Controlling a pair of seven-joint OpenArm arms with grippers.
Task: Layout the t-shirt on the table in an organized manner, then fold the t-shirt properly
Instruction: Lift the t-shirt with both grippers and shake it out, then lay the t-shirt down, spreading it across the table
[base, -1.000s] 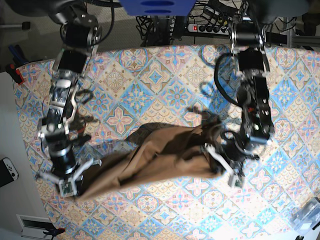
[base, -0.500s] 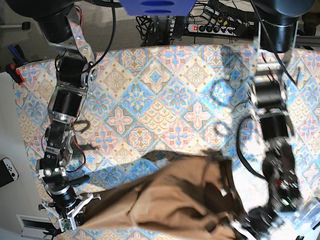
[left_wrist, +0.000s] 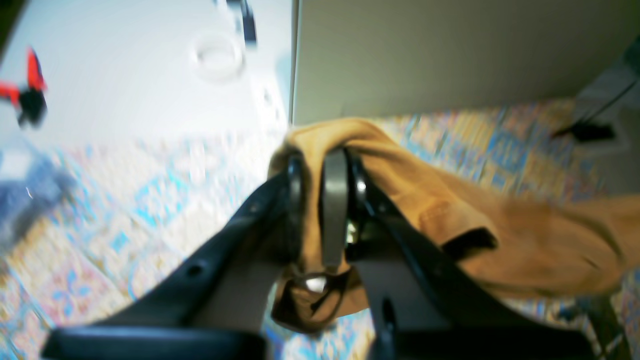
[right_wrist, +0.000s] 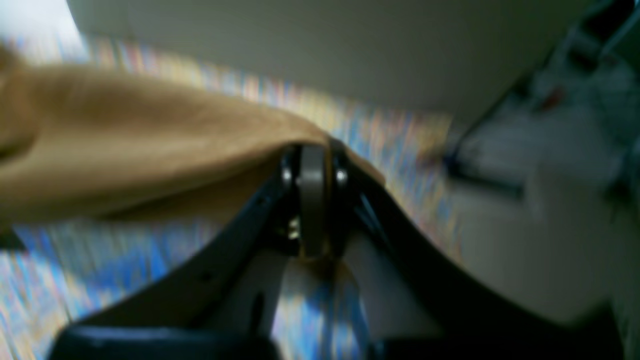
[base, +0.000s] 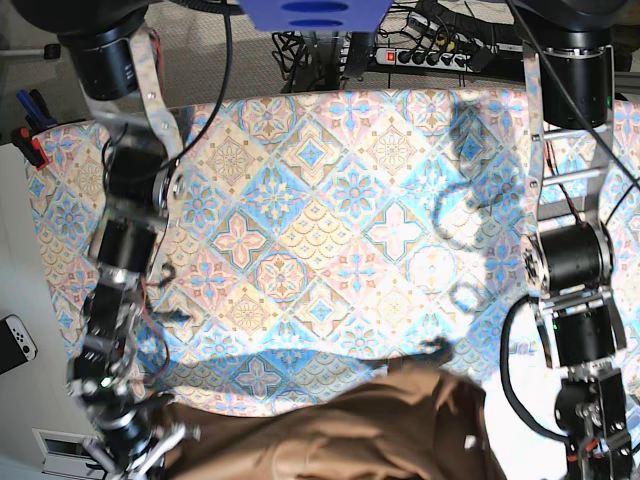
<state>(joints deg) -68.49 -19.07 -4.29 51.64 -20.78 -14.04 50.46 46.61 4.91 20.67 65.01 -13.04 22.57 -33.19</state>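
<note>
**T-shirt hauled to the near edge**

At lower left the right pincer (right_wrist: 312, 200) stayed clamped on the t-shirt (base: 340, 435); at lower right the left pincer (left_wrist: 325, 210) too. The cloth had slid down the table (base: 330, 200), stretched for laying flat.

Both tools — left (left_wrist: 322, 200), right (right_wrist: 312, 200) — clamped

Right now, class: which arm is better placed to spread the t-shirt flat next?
Neither alone: left gripper and right gripper each clamp an edge of the t-shirt.
</note>
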